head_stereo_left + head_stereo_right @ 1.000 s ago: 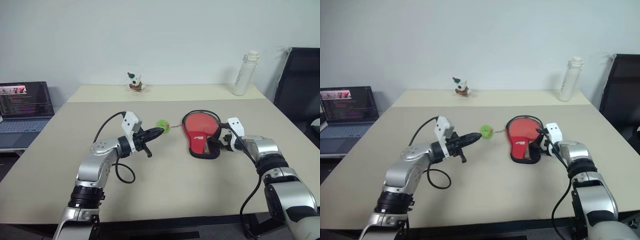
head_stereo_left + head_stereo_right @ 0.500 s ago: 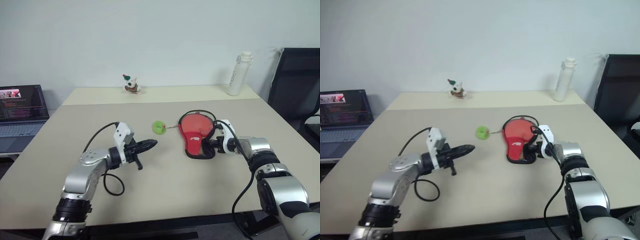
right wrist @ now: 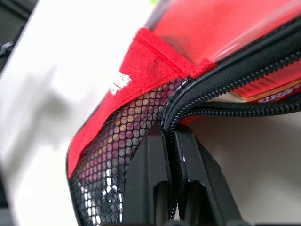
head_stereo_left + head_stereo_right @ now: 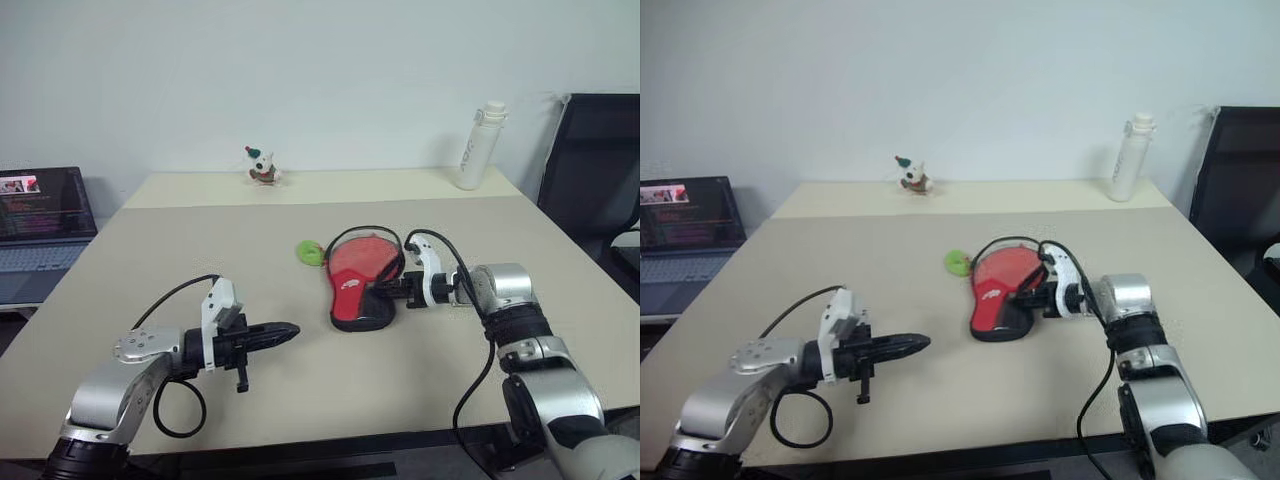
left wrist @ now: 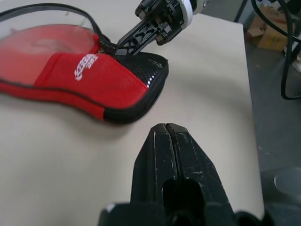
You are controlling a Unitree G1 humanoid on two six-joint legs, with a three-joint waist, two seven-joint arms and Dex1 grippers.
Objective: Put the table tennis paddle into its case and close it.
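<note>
The case [image 4: 352,290], a red paddle-shaped zip pouch with black trim and a small white logo, lies flat near the middle of a beige table [image 4: 420,380]. Its round end points toward the far side and its narrow handle end toward the near side. The zip along its right edge is partly open, and through the gap a strip of the table tennis paddle [image 3: 263,89] shows inside, red with a pale edge. A black mesh panel covers the narrow end of the pouch.

The right gripper [image 4: 385,292] reaches in from the right and meets the case at its right edge, close to the narrow end. Its two black fingers are pressed together, pinching the case's black zipper edge between them. A black cable arcs above that wrist.

The left gripper [image 4: 285,331] hovers over the table to the near left of the case, well apart from it. Its fingers are squeezed together with nothing between them, and they point toward the case.

A small green object [image 4: 309,252] rests on the table, touching or just beside the far left rim of the case. At the far edge of the table stands a small figurine [image 4: 261,167]. A white bottle [image 4: 477,146] stands upright at the far right corner. A laptop [image 4: 42,222] with its screen lit sits on a lower surface to the left, and a black chair [image 4: 590,170] stands to the right.
</note>
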